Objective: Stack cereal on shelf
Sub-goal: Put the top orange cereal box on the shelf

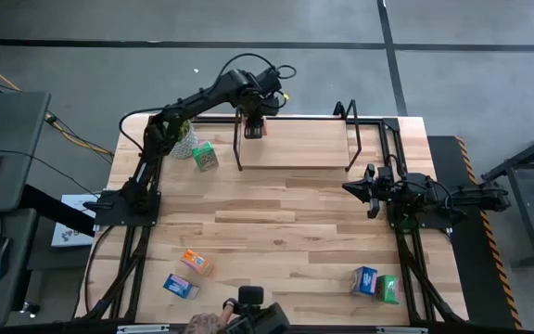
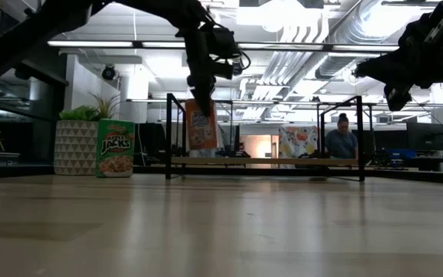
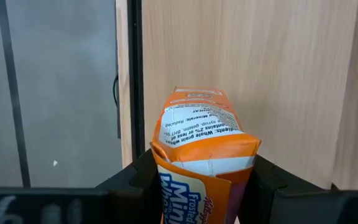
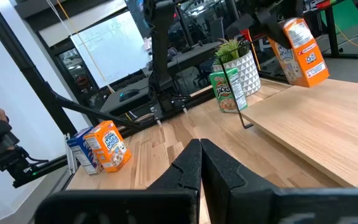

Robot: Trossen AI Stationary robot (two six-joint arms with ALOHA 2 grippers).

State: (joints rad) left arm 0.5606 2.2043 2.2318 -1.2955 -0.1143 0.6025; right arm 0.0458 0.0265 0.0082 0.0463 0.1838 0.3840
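Note:
My left gripper (image 1: pixel 254 119) is shut on an orange cereal box (image 2: pixel 201 125) over the left end of the shelf (image 1: pixel 295 167), a black rod rack with a pale board (image 2: pixel 268 161). A green box (image 1: pixel 205 156) stands upright on the table beside the potted plant (image 1: pixel 185 139). An orange box (image 1: pixel 196 263) and a blue box (image 1: pixel 181 286) lie near the front left. A blue box (image 1: pixel 364 280) and a green box (image 1: pixel 387 289) lie near the front right. My right gripper (image 4: pixel 201 163) is shut and empty, hovering right of the shelf (image 1: pixel 369 190). My left gripper pinches the orange box's upper end (image 3: pixel 166 163) between its two fingers (image 3: pixel 135 180), one on each opposite side. The fingers come from above, pointing down. The box hangs below them, nearly upright and slightly tilted, its lower end (image 2: pixel 202 146) a little above the shelf board.
The shelf's upright end frames (image 2: pixel 169 135) stand on either side of the board. A person (image 2: pixel 343 138) sits in the room beyond the table. A hand with a device (image 1: pixel 235 320) shows at the table's near edge. Bare tabletop (image 1: pixel 286 232) lies between shelf and front boxes.

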